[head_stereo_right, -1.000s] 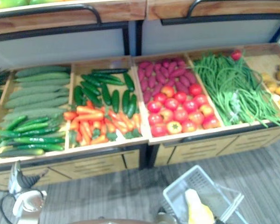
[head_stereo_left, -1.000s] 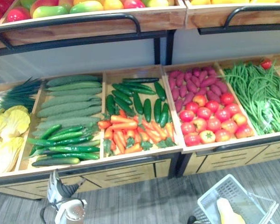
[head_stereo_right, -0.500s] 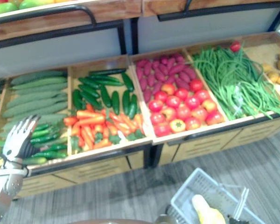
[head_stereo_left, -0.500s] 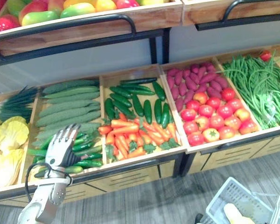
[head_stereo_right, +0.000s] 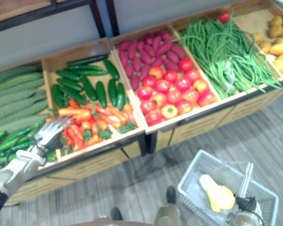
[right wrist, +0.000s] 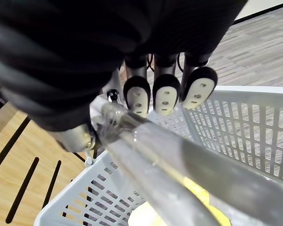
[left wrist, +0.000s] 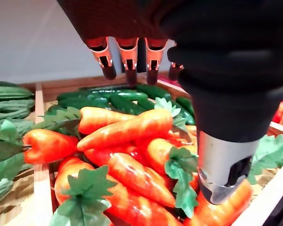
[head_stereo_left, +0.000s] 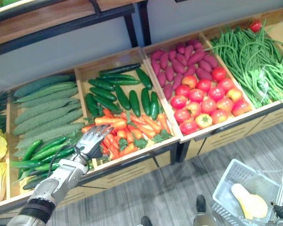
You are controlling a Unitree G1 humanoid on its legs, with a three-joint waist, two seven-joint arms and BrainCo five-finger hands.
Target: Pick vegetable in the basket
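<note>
The pick is barely begun: the left hand [head_stereo_left: 92, 141], fingers straight and spread, hovers over the carrots [head_stereo_left: 132, 127] at lower centre-left, grasping none. They share a wooden compartment [head_stereo_left: 92, 73] with dark cucumbers [head_stereo_left: 127, 94]. At lower right the right hand [right wrist: 162, 96] curls round the handle [right wrist: 188, 160] of the white basket [head_stereo_left: 225, 182], which holds one pale yellow vegetable [head_stereo_left: 247, 203].

A wooden display stand [head_stereo_left: 127, 173] holds pale-green ridged cucumbers [head_stereo_left: 47, 106] at the left and dark green cucumbers [head_stereo_left: 122, 92] at the back of the next compartment. Purple sweet potatoes [head_stereo_left: 179, 59] lie behind red tomatoes [head_stereo_left: 203, 101], beside heaped long green beans [head_stereo_left: 252, 56]. Yellow potatoes [head_stereo_right: 278, 40] lie far right, and grey plank flooring [head_stereo_left: 170, 193] runs in front.
</note>
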